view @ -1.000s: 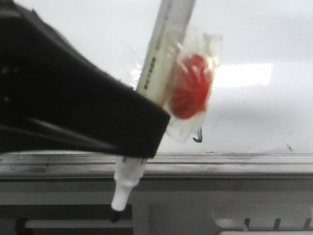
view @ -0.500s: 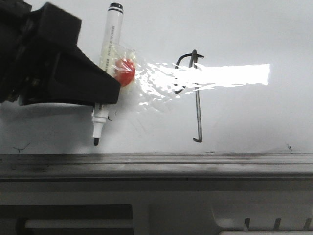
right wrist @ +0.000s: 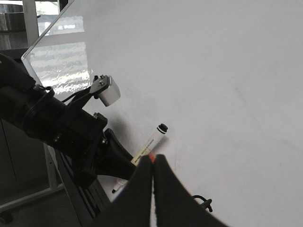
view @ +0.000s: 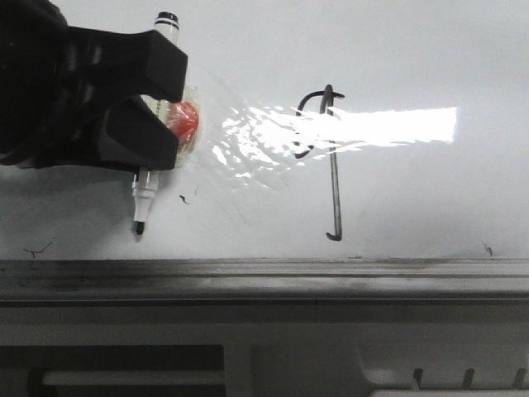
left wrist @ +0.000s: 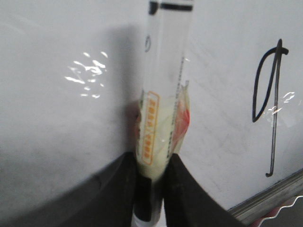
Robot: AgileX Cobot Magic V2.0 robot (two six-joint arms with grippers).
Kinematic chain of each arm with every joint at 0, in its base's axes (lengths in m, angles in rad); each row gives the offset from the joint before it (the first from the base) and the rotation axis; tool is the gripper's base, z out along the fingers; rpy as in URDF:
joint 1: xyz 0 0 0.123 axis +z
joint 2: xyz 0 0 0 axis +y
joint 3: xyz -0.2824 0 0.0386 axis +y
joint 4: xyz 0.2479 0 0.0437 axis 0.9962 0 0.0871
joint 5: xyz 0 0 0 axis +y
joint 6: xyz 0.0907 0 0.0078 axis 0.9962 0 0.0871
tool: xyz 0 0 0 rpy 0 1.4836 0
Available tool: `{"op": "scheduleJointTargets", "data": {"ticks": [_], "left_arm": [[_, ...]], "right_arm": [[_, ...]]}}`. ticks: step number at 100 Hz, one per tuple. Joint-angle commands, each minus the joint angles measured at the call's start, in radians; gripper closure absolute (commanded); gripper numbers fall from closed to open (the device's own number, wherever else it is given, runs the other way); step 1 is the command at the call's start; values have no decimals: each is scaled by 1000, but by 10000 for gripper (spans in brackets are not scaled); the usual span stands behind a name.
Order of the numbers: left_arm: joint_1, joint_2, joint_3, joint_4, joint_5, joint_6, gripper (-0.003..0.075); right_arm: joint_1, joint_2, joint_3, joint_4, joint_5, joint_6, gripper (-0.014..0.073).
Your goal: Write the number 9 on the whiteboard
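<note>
The whiteboard [view: 413, 50] fills the front view, with glare across its middle. The number 9 [view: 332, 165] is drawn on it in black: a small loop, a long stem, a hooked foot; it also shows in the left wrist view [left wrist: 270, 109]. My left gripper [view: 153, 124] is shut on a white marker [view: 147, 186] with a red patch under clear tape, tip down, left of the 9. In the left wrist view the marker [left wrist: 163, 94] sits between the black fingers [left wrist: 118, 189]. My right gripper [right wrist: 152, 163] is shut and empty, off the board.
A grey metal rail [view: 331, 277] runs along the whiteboard's lower edge. Small stray black marks sit at the lower left [view: 35, 248], by the marker tip [view: 185, 198] and at the lower right [view: 488, 248]. The left arm [right wrist: 52, 123] shows in the right wrist view.
My left gripper has moved left and up with the marker, away from the camera, uncovering the finished 9. The marker tip now hangs left of the figure.
</note>
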Motion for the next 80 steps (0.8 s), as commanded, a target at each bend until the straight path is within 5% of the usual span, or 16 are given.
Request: {"op": "scheduleJointTargets", "data": {"ticks": [1, 27, 45, 52, 80], "left_arm": [[-1, 13, -25, -29, -69, -16, 739], [-1, 42, -27, -29, -81, -16, 704], [-1, 42, -27, -28, -126, -20, 357], [-1, 42, -27, -28, -138, -20, 286], [-31, -70, -26, -6, -136, 0, 276]], "right_arm": [[-6, 17, -30, 26, -53, -5, 659], [-6, 19, -30, 49, -50, -5, 659], [-6, 19, -30, 68, -41, -5, 659], [-6, 19, -30, 68, -39, -5, 659], [-6, -14, -30, 55, 55, 25, 659]]}}
